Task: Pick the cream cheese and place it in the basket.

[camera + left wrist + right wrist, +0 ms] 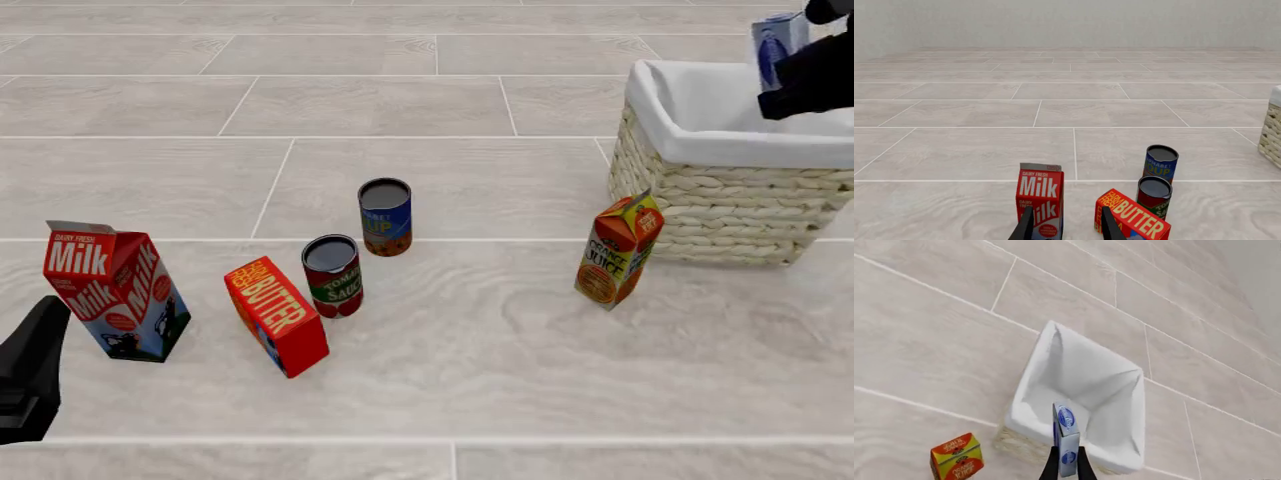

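Observation:
The cream cheese point(1066, 437), a small flat light-blue and white box, is held on edge in my right gripper point(1067, 465), above the basket point(1081, 385). In the front view the box point(778, 42) shows at the top right, over the far side of the wicker basket point(721, 200), with the dark right gripper point(814, 75) shut on it. My left gripper point(1066, 227) is open and empty, low at the front left, near the milk carton point(1041, 200) and the butter box point(1134, 217). The left arm point(30, 370) shows at the front view's left edge.
On the floor stand a milk carton point(114, 290), a red-orange butter box point(278, 315), a tomato sauce can point(332, 275), a blue soup can point(384, 217) and an orange juice carton point(618, 250) just in front of the basket.

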You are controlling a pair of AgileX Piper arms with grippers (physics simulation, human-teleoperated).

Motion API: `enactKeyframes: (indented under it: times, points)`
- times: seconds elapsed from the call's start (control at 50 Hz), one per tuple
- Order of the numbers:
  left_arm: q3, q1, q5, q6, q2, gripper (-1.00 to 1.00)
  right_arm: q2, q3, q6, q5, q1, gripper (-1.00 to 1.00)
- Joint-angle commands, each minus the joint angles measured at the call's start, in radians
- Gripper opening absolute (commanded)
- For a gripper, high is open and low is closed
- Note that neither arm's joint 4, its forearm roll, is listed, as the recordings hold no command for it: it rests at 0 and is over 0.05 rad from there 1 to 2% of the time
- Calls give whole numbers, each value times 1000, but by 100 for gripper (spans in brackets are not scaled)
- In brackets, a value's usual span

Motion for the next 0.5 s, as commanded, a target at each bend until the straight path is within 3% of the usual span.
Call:
enactKeyframes:
  times: [0.02,0.08,0.22,0.3,0.38,0.5]
  points:
    - [0,0,0,0,0,100,57,-132,191,7,14,-100]
    - [0,0,0,0,0,100,97,-184,250,23,-5,-100]
    - [0,0,0,0,0,100,180,-278,281,38,-55,-100]
    - [0,0,0,0,0,100,218,-331,346,40,-69,-100]
    - [0,0,0,0,0,100,268,-368,312,62,-84,-100]
    - [0,0,0,0,0,100,359,-453,309,136,-92,-100]
